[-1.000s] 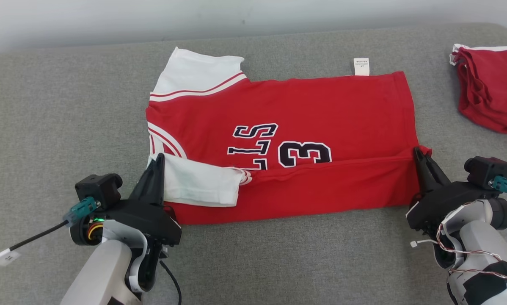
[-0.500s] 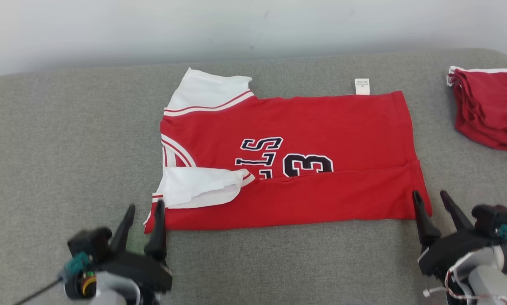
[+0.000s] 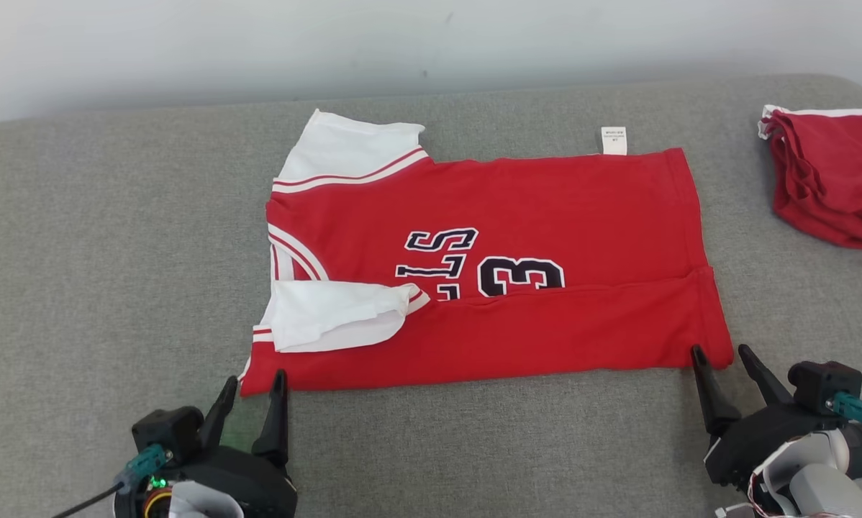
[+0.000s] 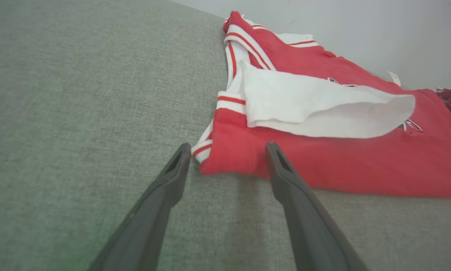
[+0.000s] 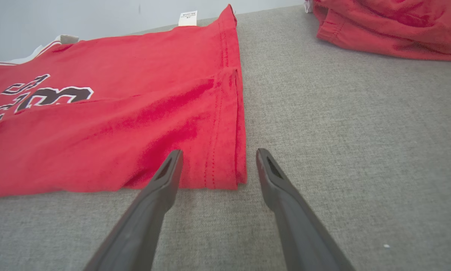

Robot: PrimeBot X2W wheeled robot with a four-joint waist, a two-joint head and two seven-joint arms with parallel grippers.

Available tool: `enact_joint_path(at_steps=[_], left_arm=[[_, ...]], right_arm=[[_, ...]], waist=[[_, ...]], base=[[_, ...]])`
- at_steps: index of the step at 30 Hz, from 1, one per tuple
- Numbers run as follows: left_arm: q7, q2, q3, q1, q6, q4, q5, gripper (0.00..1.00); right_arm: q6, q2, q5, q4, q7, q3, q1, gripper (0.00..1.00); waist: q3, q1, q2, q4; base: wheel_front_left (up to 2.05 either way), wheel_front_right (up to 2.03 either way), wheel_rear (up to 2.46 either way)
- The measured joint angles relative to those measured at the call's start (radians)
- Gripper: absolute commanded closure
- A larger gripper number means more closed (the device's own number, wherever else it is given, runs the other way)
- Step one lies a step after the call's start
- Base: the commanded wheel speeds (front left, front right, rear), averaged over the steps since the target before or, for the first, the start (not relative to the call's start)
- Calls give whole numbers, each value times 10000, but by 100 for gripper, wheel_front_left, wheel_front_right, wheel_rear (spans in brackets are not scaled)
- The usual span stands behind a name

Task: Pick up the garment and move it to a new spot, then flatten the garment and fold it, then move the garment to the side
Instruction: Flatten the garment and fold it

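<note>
Under red jersey [image 3: 546,201], grey fabric surface [image 3: 114,252]

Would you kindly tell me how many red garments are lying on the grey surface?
2. The jersey lies flat in the middle; a crumpled garment sits at the far right, cut off by the picture's edge, so part of it is hidden.

Wide grey woven-fabric desk [image 3: 114,252] with a rounded far right corner, flat and faintly textured, plain pale grey-white wall [image 3: 186,50] rising directly behind its far edge, a few tiny dark specks [image 3: 424,73] on the wall, soft even light
</note>
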Motion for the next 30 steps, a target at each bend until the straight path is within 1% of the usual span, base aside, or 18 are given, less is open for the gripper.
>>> enact_joint_path(at_steps=[3, 4, 5, 6, 12, 17, 20, 25, 27, 30], left_arm=[[50, -13, -54, -301, -23, 297, 36, 0], [153, -29, -90, -393, -52, 476, 36, 23], [213, -36, -138, -455, -52, 598, 48, 64], [213, -33, -159, -511, -54, 715, 65, 100], [130, -121, -270, -671, -182, 1195, 107, 100], [13, -169, -194, -324, -194, 1126, 132, 100], [-25, -169, -54, 186, -169, 796, 127, 100], [-65, -148, 111, 1251, 42, -38, 100, 100], [-67, -161, 127, 1717, 178, -399, 104, 100], [-67, -186, 190, 2287, 261, -857, 25, 100]], right_arm=[[0, 84, -96, 249, 88, 25, -226, 0], [0, 128, -100, 334, 88, 35, -277, 49], [0, 173, -127, 428, 100, 50, -318, 87], [0, 215, -169, 522, 134, 88, -371, 100], [0, 372, -203, 713, -79, 173, -510, 100], [0, 337, -151, 537, -234, 115, -224, 100], [0, 274, -77, 192, -284, 31, 243, 100], [0, 113, -71, -579, -280, -105, 1345, 100], [0, 81, -27, -949, -207, -284, 1834, 100], [0, 65, -6, -1603, -38, -642, 2697, 100]], waist=[[97, 0, -1, -52], [124, 0, 0, -66], [144, 0, 0, -79], [157, 0, 0, -88], [-6, 0, 0, -25], [-395, 0, 0, 53], [-686, -1, -1, 97], [-1125, -1, -1, 170], [-1256, -1, -1, 211], [-1351, -1, -1, 334]], base=[[0, 0, 0], [0, 0, 0], [0, 0, 0], [0, 0, 0], [0, 0, 0], [0, 0, 0], [0, 0, 0], [0, 0, 0], [0, 0, 0], [0, 0, 0]])
